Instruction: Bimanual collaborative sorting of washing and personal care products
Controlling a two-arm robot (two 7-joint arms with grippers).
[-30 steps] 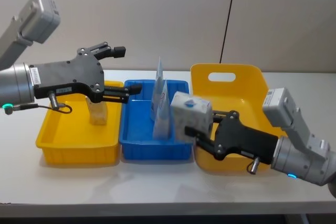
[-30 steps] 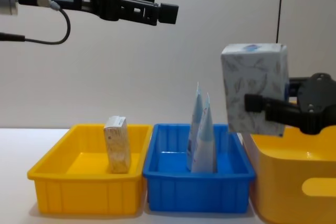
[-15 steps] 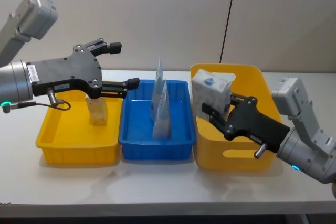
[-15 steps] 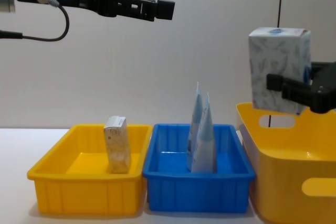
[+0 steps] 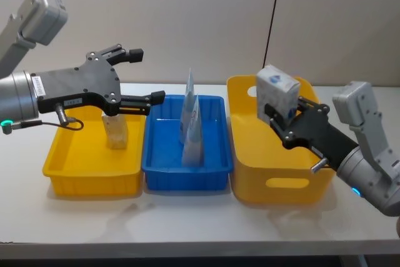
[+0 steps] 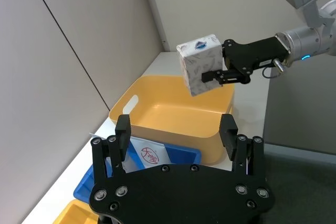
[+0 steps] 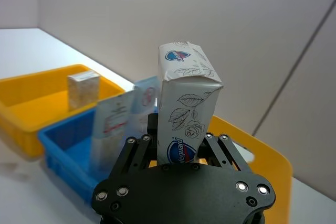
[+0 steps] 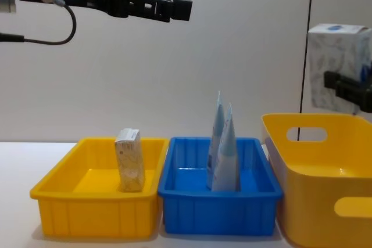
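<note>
I am seeing the right gripper (image 5: 282, 115) clamped on the white soft pack (image 5: 277, 94), its two fingers pressing the lower part of the pack from opposite sides. The pack is hanging upright, leaning a little, with its round blue mark facing up. It is sitting in the air above the big yellow handled basket (image 5: 275, 182), clear of the rim and touching nothing but the fingers.

The basket is standing at the right end of a row on the desk (image 5: 187, 220). The blue tray (image 5: 181, 176) is sitting in the middle of the row, right against the basket, and the yellow tray (image 5: 87, 179) is closing the row toward the desk's left edge.

Two pale-blue tapering tubes (image 5: 192, 129) are standing point up near the middle of the blue tray, one just behind the other. I cannot tell whether they are touching. The small beige speckled pack (image 5: 115, 132) is standing on end in the right half of the yellow tray.

I am watching the left gripper (image 5: 145, 76) hovering high over the yellow tray, its fingertips reaching toward the seam between the two trays. Its jaws are spread wide and are carrying nothing. It is staying well above the beige pack and apart from the tubes.
</note>
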